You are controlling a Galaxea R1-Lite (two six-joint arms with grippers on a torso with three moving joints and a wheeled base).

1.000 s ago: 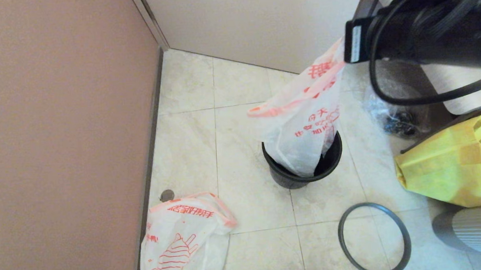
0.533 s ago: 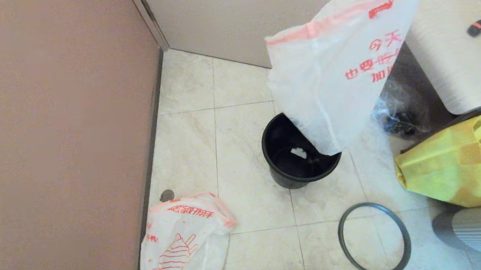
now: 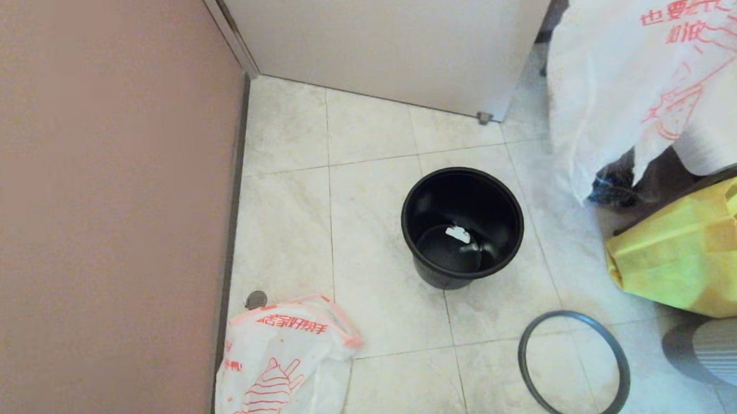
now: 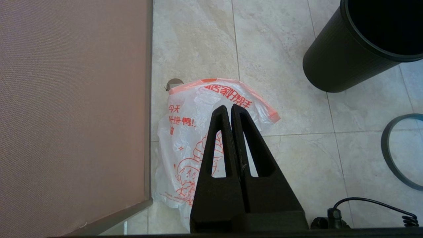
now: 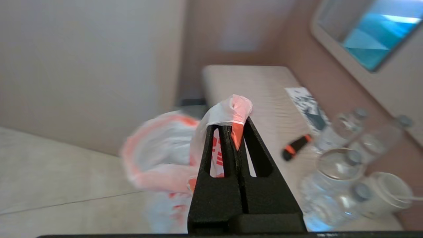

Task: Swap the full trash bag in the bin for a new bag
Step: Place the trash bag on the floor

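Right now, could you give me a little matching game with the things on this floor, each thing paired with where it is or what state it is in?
Things:
1. bin
2. grey hoop
3. yellow bag
4. hanging printed bag

States:
A. lying flat on the tiles, off the bin
B. pinched in the shut fingers of the right gripper, up in the air
C. standing upright, no bag in it
D. slumped at the right edge of the head view

Pairs: 1-C, 2-A, 3-D, 4-B

The left gripper hangs shut, idle.
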